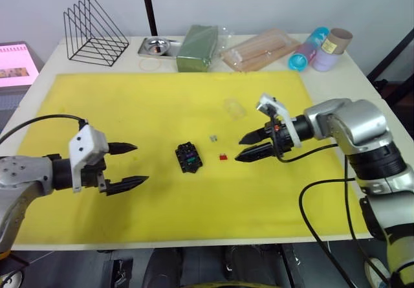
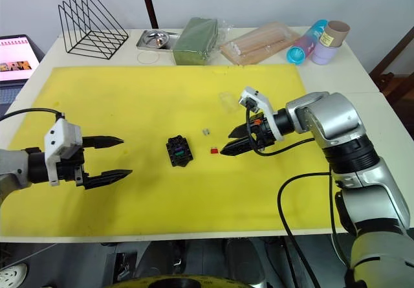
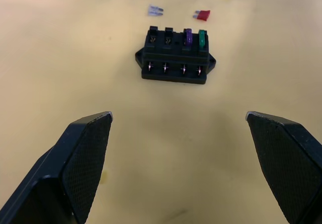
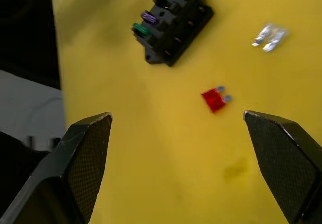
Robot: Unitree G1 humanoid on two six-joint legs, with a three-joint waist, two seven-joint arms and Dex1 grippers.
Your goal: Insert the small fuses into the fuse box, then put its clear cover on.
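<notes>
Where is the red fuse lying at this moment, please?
The red fuse lies loose on the yellow mat, between the fuse box on its left and the open right gripper on its right, just in front of the greyish-tan fuse.

A yellow mat (image 1: 129, 107) covers most of the white table (image 1: 349, 81). Along the far edge stand a black wire rack (image 1: 95, 32), a metal tray (image 1: 158, 46), a green packet (image 1: 197, 47), a clear bag of sticks (image 1: 260, 50) and tubes (image 1: 320, 47). A laptop screen (image 1: 16, 65) sits off the table's left.

L arm reaches in low from the left, its black two-finger gripper (image 1: 128, 166) spread wide, empty. R arm bent at elbow, black two-finger gripper (image 1: 248, 149) parted, empty, pointing left.
</notes>
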